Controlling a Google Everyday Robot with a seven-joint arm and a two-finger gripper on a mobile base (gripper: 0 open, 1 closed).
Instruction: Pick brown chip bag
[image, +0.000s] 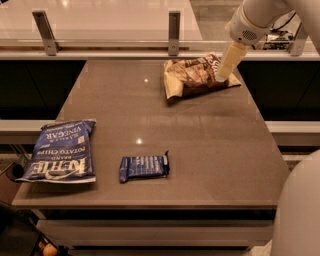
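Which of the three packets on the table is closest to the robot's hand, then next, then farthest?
The hand is at the far right of the table.
1. The brown chip bag, right at the hand, far end.
2. The small dark blue bar packet, front middle.
3. The blue Kettle bag, front left edge.

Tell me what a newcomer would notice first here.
The pale arm at the upper right, its tool down at the right end of the crumpled brown chip bag near the far edge of the table. Next, the blue Kettle bag at the near left edge, with a small dark blue bar packet to its right.
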